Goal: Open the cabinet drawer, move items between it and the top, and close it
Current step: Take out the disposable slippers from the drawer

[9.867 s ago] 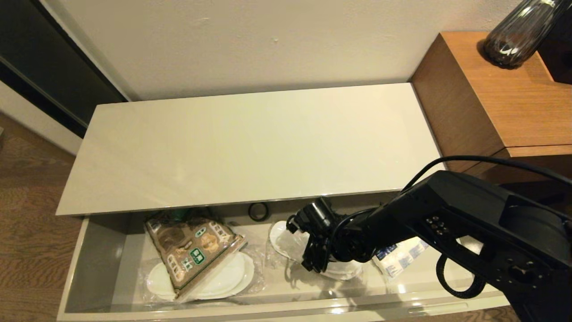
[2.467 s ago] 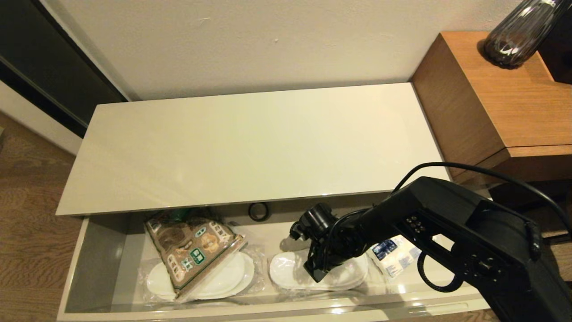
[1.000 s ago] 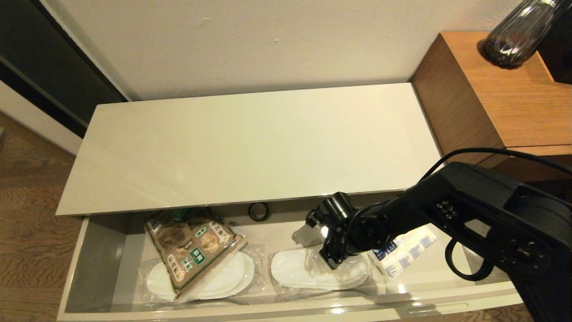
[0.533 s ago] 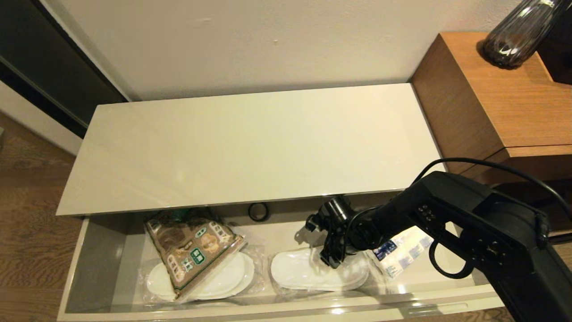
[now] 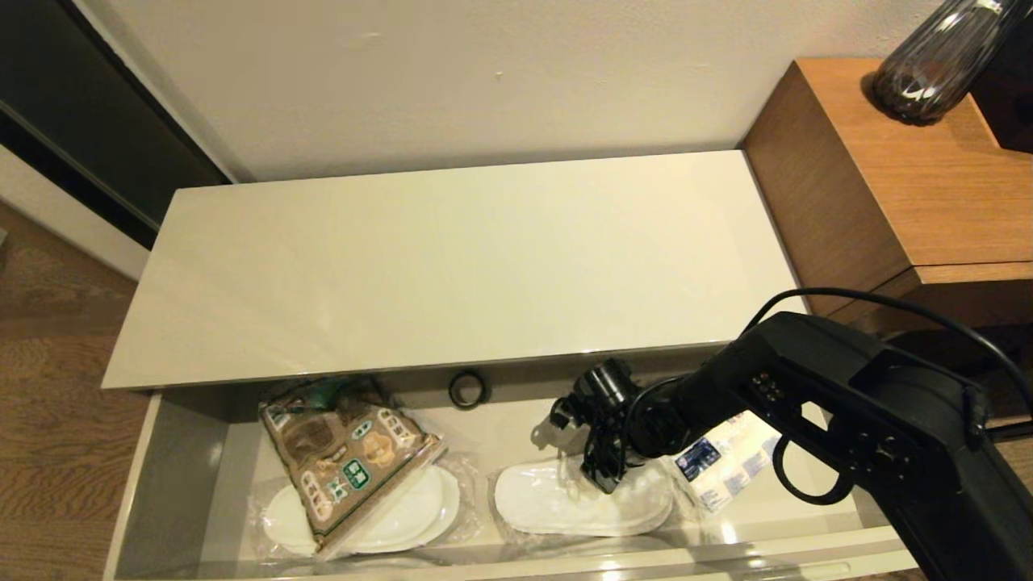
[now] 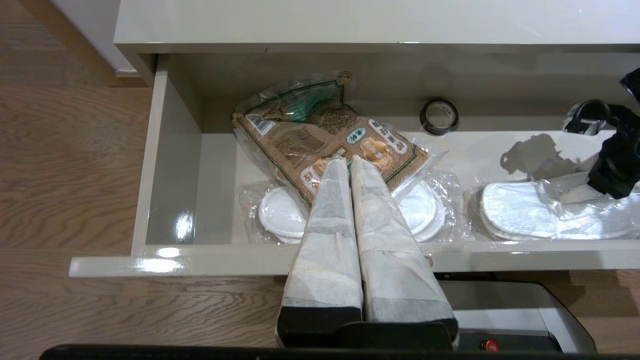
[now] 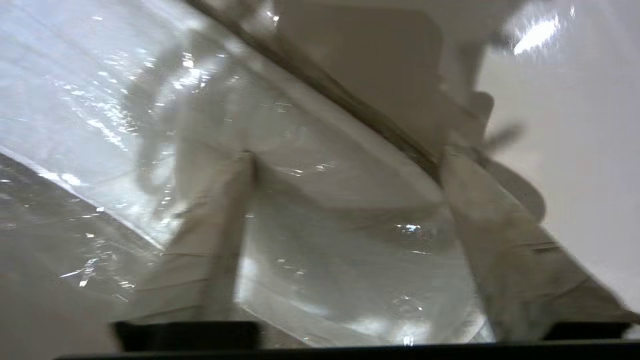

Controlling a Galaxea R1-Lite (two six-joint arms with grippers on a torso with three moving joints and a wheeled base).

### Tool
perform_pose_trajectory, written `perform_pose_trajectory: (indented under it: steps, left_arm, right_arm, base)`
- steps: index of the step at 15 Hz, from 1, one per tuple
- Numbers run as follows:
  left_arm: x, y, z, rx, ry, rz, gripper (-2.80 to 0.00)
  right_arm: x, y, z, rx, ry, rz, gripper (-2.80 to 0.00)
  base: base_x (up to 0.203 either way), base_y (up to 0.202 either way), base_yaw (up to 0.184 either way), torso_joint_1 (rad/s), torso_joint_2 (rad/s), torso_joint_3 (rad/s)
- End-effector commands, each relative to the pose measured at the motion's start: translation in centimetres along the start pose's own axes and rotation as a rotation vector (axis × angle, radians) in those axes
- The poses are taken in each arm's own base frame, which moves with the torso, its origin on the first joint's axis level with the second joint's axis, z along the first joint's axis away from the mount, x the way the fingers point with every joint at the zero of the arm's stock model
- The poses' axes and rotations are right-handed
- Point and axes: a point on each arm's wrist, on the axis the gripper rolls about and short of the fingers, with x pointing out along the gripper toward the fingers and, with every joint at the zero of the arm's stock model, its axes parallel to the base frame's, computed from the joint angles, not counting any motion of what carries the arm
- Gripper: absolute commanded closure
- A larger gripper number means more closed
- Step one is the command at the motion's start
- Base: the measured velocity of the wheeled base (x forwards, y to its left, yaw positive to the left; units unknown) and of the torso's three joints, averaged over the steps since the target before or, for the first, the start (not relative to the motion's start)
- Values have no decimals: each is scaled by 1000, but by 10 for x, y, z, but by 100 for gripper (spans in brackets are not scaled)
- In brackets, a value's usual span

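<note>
- The left end effector (image 6: 350,165) is hanging pinched together before the glossy beige cabinet drawer (image 5: 161,484), which is standing pulled out.
- The right wrist view is showing the right end effector (image 7: 345,160) spread wide over crinkly clear plastic on the right-hand white slippers (image 5: 581,500).
- The brown-and-green snack bag (image 5: 343,456), second slippers (image 5: 403,508), tissue pack (image 5: 726,468) and black tape roll (image 5: 467,389) are lying inside.
- The cream counter (image 5: 452,266) is meeting the pale wall.

Wrapped slippers (image 5: 583,500) in open drawer (image 5: 161,476)
</note>
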Motion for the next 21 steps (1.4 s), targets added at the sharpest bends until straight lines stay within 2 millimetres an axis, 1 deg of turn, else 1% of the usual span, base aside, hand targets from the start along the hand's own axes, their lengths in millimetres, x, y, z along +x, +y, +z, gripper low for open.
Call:
perform_pose_trajectory:
  steps: [1, 8, 10, 12, 14, 17, 19, 21]
  left_arm:
    - [0, 0, 0, -1, 1, 1, 0]
    - [0, 0, 0, -1, 1, -1, 0]
    - [0, 0, 0, -1, 1, 0, 0]
    - [0, 0, 0, -1, 1, 0, 0]
    - [0, 0, 0, -1, 1, 0, 0]
    - [0, 0, 0, -1, 1, 0, 0]
    - [0, 0, 0, -1, 1, 0, 0]
    - [0, 0, 0, -1, 1, 0, 0]
  right_arm:
    - [1, 0, -1, 0, 3, -8, 0]
    - [-5, -4, 3, 29, -16, -18, 0]
    - [-15, -8, 8, 71, -38, -24, 0]
    - [-29, -14, 11, 89, -52, -31, 0]
    - [-53, -22, 15, 123, -64, -27, 0]
    - [-105, -33, 19, 176, -77, -4, 0]
    - [-143, -39, 17, 202, -91, 12, 0]
    - [-170, -38, 11, 207, -75, 43, 0]
  base:
    - [0, 0, 0, 0, 0, 0]
    - [0, 0, 0, 0, 0, 0]
    - [0, 0, 0, 0, 0, 0]
    - [0, 0, 0, 0, 0, 0]
    - [0, 0, 0, 0, 0, 0]
    - [0, 0, 0, 0, 0, 0]
    - [0, 0, 0, 0, 0, 0]
    - [0, 0, 0, 0, 0, 0]
